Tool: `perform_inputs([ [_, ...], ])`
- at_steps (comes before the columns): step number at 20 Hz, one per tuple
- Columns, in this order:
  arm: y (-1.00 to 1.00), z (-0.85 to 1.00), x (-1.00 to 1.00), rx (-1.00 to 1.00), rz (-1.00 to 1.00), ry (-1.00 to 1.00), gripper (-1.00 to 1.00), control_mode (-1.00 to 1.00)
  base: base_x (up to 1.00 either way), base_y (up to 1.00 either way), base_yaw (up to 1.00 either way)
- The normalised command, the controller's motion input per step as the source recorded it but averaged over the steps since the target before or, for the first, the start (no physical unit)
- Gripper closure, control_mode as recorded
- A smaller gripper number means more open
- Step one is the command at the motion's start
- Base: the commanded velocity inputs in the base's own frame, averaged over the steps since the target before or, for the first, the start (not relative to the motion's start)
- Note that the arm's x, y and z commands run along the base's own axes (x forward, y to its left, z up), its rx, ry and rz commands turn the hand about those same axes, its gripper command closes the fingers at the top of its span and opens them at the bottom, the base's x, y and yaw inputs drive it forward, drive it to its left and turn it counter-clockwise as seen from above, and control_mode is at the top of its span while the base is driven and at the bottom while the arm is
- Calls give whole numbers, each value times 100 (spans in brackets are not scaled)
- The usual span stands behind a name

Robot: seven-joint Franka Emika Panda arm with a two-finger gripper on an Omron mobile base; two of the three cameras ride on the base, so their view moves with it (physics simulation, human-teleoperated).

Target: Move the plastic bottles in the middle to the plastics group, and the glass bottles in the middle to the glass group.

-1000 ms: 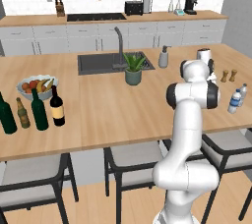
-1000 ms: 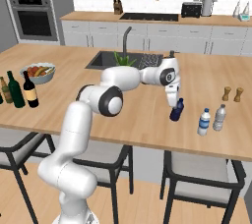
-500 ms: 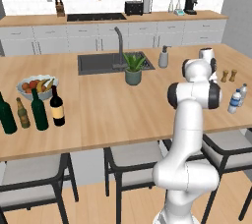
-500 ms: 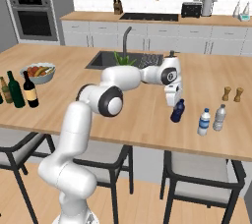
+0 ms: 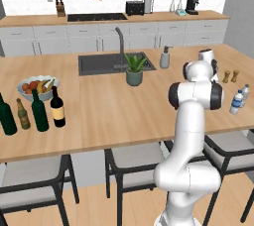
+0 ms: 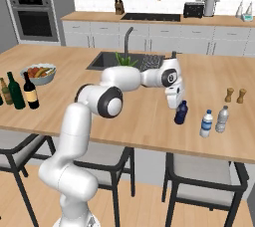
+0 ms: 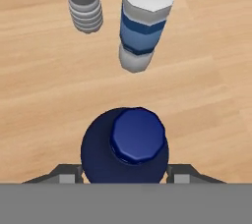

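A short dark blue bottle (image 7: 125,147) stands right under the hand, and my gripper (image 7: 124,174) is shut on it, one finger on each side of its body. From the right base view, the gripper (image 6: 177,105) reaches down over the blue bottle (image 6: 181,114) near the counter's front edge. Two clear water bottles (image 6: 206,123) (image 6: 222,119), one with a blue label, stand just right of it, apart from it. Far left stand a slim green wine bottle (image 5: 39,111), a near-black labelled one (image 5: 57,107), a stout green bottle (image 5: 6,116) and a small amber bottle (image 5: 22,114).
Two brown wooden shakers (image 6: 229,94) stand behind the water bottles. A fruit bowl (image 5: 35,87) sits behind the wine bottles. The sink (image 5: 106,63), a potted plant (image 5: 134,69) and a soap dispenser (image 5: 164,58) lie mid-counter. Stools (image 6: 204,181) line the front edge.
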Motion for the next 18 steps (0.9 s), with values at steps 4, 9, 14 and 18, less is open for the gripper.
perform_inputs([
  [4,0,0,-1,-17,0,0,100,-100,0,0,0],
  [9,-11,0,0,-4,0,0,100,-100,0,0,0],
  [14,-38,-4,0,3,0,0,100,-100,0,0,0],
  [18,-35,0,0,2,0,0,100,-100,0,0,0],
])
